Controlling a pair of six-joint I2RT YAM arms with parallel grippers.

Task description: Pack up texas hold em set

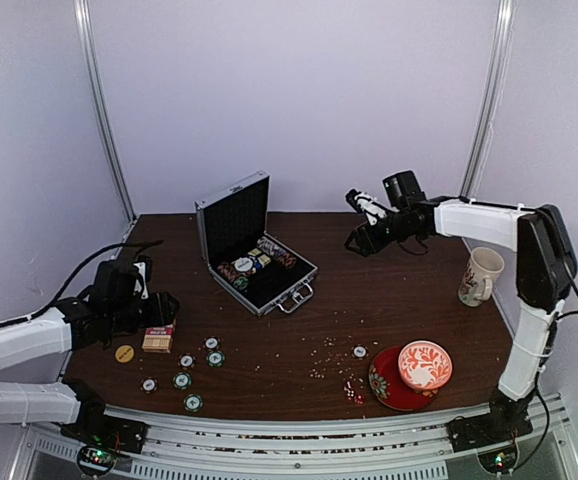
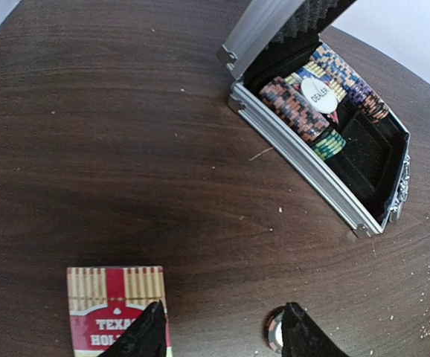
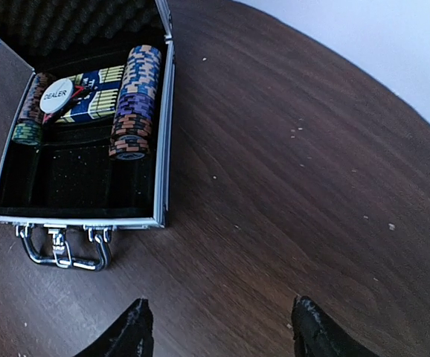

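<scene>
At the table's (image 1: 389,300) near-left corner, the left gripper (image 2: 222,338) is hanging low beside the card box (image 2: 117,312), its fingers (image 2: 146,335) spread wide and gripping nothing. Seen from its wrist, the box is lying off to the left of the gap. The left finger is overlapping the box's right edge, while a chip (image 2: 274,331) is sitting inside the gap, close to the other finger. The box's long axis is running away from the camera, roughly toward the far side where the case (image 2: 326,141) is. That means the fingers are lined up to close across its narrow width. What is lacking, I judge, is a sideways shift that brings the box between them instead of the chip.

The case is standing open at mid-table, lid up. Stacked chips (image 2: 297,111) and a dealer button (image 2: 318,95) are filling its rear slots, and the front compartment is showing bare black lining. Loose chips (image 1: 201,372) are lying scattered in front of the left arm, well apart from the case.

The right gripper (image 3: 222,335) is hovering to the case's right, fingers also wide and empty. From its wrist the case is showing up and to the left of them. The left arm is far nearer the box, so the pick is looking like its job.
</scene>
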